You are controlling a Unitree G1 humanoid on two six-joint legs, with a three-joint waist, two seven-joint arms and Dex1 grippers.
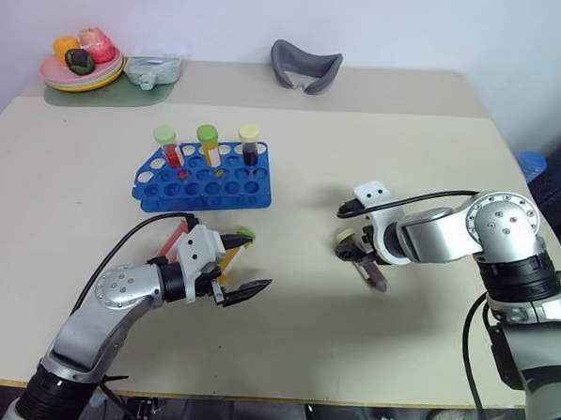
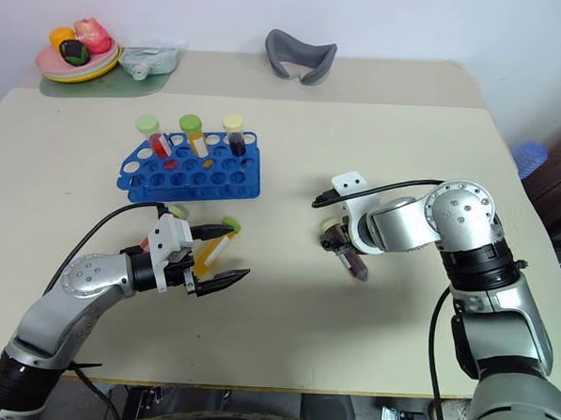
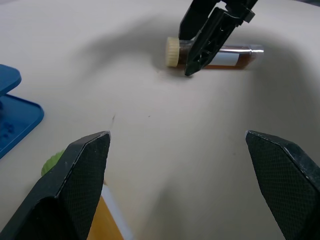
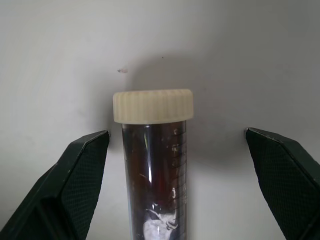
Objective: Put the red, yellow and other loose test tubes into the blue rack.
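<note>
Grippers both spread: right gripper (image 4: 175, 145) straddles a dark tube (image 4: 155, 165) lying mid-table (image 1: 406, 141), left gripper (image 1: 243, 264) beside loose tubes (image 1: 231, 254).

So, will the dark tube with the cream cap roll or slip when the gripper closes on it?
The dark tube with the cream ribbed cap is round and lies flat on the beige table, so it may roll. Its clear wall looks smooth, perhaps slippery. It lies between the open right gripper fingers.

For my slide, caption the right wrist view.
Open right gripper straddling a cream-capped dark test tube lying on the beige table, not yet gripped.
</note>
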